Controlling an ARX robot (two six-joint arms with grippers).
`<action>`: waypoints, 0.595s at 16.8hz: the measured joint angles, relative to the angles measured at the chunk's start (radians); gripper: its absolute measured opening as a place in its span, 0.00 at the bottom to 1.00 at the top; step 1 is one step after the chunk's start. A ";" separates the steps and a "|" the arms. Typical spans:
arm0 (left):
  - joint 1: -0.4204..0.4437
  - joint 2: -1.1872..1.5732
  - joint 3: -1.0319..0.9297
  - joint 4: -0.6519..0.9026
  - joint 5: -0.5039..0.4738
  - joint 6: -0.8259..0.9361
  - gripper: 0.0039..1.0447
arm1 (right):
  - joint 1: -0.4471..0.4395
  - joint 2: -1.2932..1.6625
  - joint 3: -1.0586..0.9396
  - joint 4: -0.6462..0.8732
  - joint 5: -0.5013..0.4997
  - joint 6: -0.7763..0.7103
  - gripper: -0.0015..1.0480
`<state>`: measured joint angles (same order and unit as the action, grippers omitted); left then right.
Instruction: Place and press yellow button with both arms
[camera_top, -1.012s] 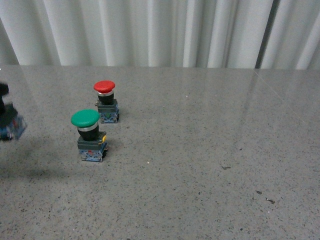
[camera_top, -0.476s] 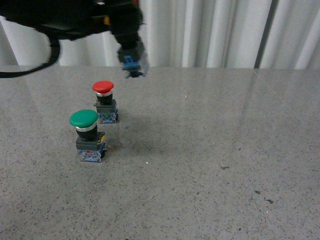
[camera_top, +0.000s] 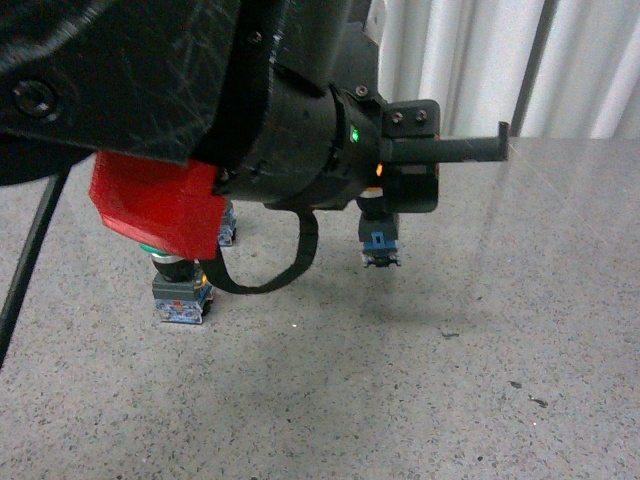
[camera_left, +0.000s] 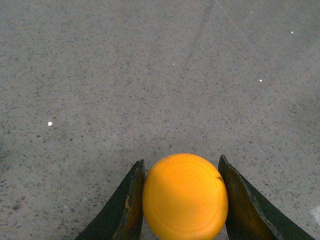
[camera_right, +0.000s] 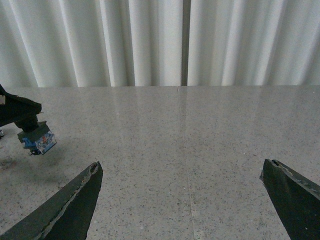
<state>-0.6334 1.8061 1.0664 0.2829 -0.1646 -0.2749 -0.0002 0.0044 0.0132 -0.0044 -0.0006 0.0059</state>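
In the left wrist view the yellow button's yellow-orange cap (camera_left: 185, 196) sits clamped between the two black fingers (camera_left: 131, 202) of my left gripper (camera_left: 183, 200). In the front view my left arm fills the upper left. My left gripper (camera_top: 388, 203) holds the yellow button with its blue-grey block (camera_top: 380, 246) hanging a little above the table's middle. The right wrist view shows that block (camera_right: 41, 141) at the far left, off the table. My right gripper (camera_right: 182, 200) is open wide and empty over bare table, away from the button. It does not show in the front view.
The green-capped switch (camera_top: 180, 292) stands on the grey speckled table (camera_top: 480, 360) at the left, its cap mostly hidden by my left arm's red part (camera_top: 155, 205). The red-capped switch is hidden behind the arm. White curtains (camera_right: 150, 40) hang behind the table.
My left arm has swung in from the far left to the table's middle and come down with the yellow button. It now covers the red-capped switch and most of the green cap.
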 joint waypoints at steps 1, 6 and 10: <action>-0.014 0.003 -0.001 0.002 -0.010 -0.006 0.34 | 0.000 0.000 0.000 0.000 0.000 0.000 0.94; -0.031 0.025 -0.018 -0.011 -0.055 -0.032 0.34 | 0.000 0.000 0.000 0.000 0.000 0.000 0.94; -0.036 0.045 -0.024 -0.014 -0.056 -0.043 0.33 | 0.000 0.000 0.000 0.000 0.000 0.000 0.94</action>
<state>-0.6697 1.8507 1.0428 0.2687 -0.2207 -0.3180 -0.0002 0.0044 0.0132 -0.0044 -0.0002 0.0059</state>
